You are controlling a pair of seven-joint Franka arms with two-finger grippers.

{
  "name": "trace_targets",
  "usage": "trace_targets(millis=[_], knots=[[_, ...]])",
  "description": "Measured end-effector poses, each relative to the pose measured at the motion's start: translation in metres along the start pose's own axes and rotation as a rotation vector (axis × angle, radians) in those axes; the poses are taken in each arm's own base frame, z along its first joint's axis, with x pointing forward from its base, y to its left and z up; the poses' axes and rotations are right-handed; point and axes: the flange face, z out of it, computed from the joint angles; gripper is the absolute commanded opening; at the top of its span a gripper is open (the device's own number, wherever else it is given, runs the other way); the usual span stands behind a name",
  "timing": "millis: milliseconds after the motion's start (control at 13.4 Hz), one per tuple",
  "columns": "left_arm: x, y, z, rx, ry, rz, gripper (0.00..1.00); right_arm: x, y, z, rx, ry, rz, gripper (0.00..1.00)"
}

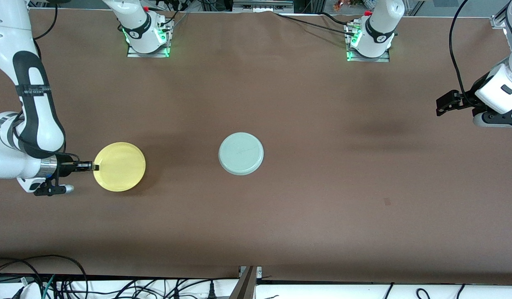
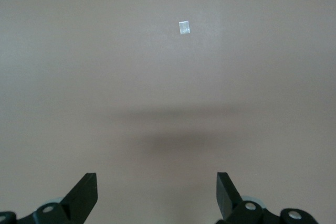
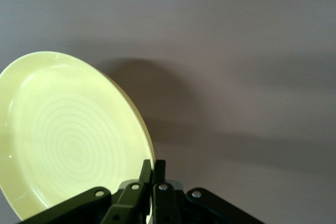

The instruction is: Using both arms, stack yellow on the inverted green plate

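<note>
On a brown-covered table [image 1: 281, 224], the right gripper [image 1: 94, 167] pinches the rim of the yellow plate [image 1: 119, 166], its two fingers closed tight on the edge at the side turned away from the green plate [image 1: 241, 153]. The right wrist view shows the yellow plate's [image 3: 68, 135] ringed inner face turned up beside the right gripper's [image 3: 153, 171] clamped fingers [image 3: 159, 174], with the plate's shadow cast on the cloth.

The green plate lies upside down near the middle of the table, its flat underside showing. The yellow plate sits well apart from it, toward the right arm's end of the table and about as near the front camera.

The left arm waits well clear of the green plate, at its own end of the table. The left gripper [image 1: 444, 104] hangs over bare cloth there, fingers spread wide and holding nothing. In the left wrist view the left gripper [image 2: 157, 195] frames a small pale scrap [image 2: 184, 27] on the cloth
</note>
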Motion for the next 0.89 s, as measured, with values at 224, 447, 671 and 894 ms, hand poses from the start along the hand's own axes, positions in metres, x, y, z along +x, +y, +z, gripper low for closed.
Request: trace_targets(millis=[224,447,671,894], knots=[[0.000,-0.007,-0.007,0.000,0.014,-0.014,1.00,0.007,-0.097,-0.003,0.057,-0.020,-0.003,0.00],[0.001,-0.019,-0.017,0.000,0.036,-0.033,1.00,0.004,-0.194,0.021,0.063,-0.068,-0.078,0.00],[0.003,-0.016,-0.015,0.001,0.033,-0.028,1.00,-0.014,-0.310,0.060,0.017,-0.087,-0.112,0.00],[0.007,-0.009,-0.011,0.004,0.030,-0.017,1.00,-0.030,-0.366,0.092,-0.003,-0.066,-0.145,0.00]])
